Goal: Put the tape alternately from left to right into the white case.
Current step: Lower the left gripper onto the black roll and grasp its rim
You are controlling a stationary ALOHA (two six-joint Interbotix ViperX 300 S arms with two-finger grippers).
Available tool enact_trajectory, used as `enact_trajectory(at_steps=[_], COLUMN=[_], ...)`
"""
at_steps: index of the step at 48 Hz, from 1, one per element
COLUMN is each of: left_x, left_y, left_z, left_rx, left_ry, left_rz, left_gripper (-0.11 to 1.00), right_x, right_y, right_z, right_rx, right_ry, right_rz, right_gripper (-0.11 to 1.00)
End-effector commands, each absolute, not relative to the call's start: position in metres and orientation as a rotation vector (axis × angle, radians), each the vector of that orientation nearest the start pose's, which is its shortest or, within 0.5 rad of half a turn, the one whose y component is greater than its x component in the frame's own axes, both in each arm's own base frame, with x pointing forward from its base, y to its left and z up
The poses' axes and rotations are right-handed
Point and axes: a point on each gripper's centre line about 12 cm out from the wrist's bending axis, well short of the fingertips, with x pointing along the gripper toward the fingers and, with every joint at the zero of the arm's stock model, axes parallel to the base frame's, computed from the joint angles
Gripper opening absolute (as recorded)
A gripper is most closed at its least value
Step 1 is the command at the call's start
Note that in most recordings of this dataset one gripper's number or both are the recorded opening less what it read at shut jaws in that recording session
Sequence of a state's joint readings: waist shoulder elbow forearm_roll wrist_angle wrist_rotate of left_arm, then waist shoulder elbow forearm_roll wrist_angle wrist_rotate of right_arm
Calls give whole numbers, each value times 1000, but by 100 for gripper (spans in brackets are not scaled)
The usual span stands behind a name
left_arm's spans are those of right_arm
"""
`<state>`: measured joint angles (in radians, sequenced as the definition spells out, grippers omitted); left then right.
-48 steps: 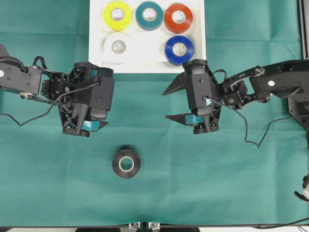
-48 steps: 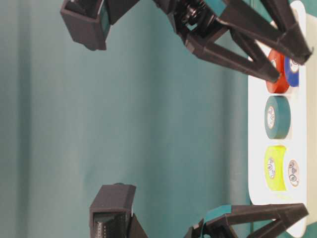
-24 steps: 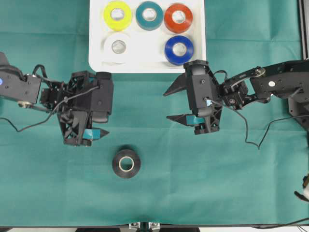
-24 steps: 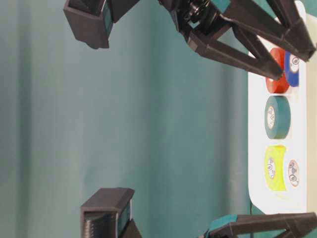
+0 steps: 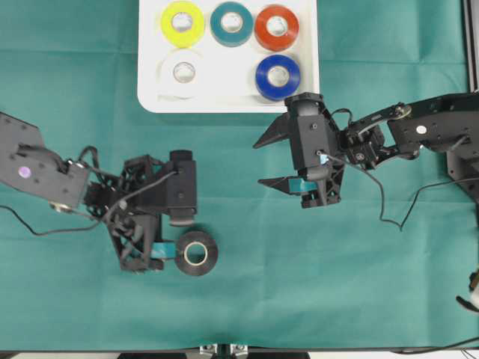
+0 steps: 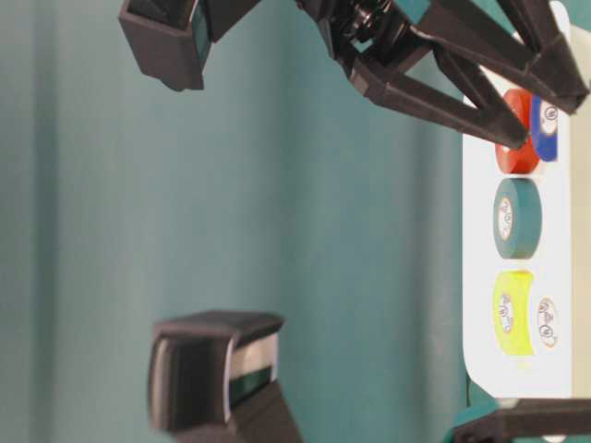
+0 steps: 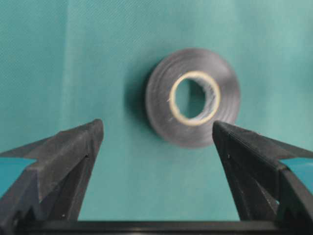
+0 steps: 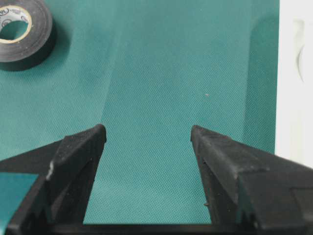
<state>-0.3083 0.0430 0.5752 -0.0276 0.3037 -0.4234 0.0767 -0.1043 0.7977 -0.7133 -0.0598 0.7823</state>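
Black roll [image 5: 196, 253] flat on the table, print on its pale core too blurred to read. Left gripper [image 7: 156, 142] just beside it, jaws wide, holding nothing. Right gripper [image 5: 271, 160] near the white case [image 5: 224, 93], jaws likewise wide and empty.

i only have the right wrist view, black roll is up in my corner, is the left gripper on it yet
Observer: Not yet. In the left wrist view the left gripper is open, and the black roll lies flat just beyond its fingertips, untouched.
Operator: how many rolls in the case
Observer: Five in the white case: yellow, teal, red-orange, white, blue.
Operator: where's my gripper from above
Observer: The right gripper is open above the green cloth, just below the case's lower right corner.
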Motion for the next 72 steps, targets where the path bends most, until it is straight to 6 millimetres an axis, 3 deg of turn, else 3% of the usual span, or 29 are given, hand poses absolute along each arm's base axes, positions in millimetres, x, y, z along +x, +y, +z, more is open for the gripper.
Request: enact_trajectory(at_steps=[1, 19, 47, 59, 65, 72], left_x=[380, 388, 395, 396, 398, 403], left_y=[-126, -129, -132, -132, -133, -134], left_z=[166, 144, 111, 108, 111, 118], left_rx=[-320, -419, -397, -387, -389, -389], left_ry=[931, 995, 1093, 1120, 1112, 1105], left_rz=[-81, -2, 36, 45, 42, 38], left_gripper=[71, 71, 71, 70, 59, 21], right_x=[352, 351, 351, 351, 350, 350], right_y=[33, 33, 33, 33, 33, 33], right_z=[179, 177, 177, 177, 176, 176], right_rx=[57, 53, 51, 49, 51, 49], right_ry=[621, 625, 625, 625, 630, 630], right_rz=[95, 96, 97, 99, 98, 98], right_gripper=[75, 75, 75, 75, 75, 75])
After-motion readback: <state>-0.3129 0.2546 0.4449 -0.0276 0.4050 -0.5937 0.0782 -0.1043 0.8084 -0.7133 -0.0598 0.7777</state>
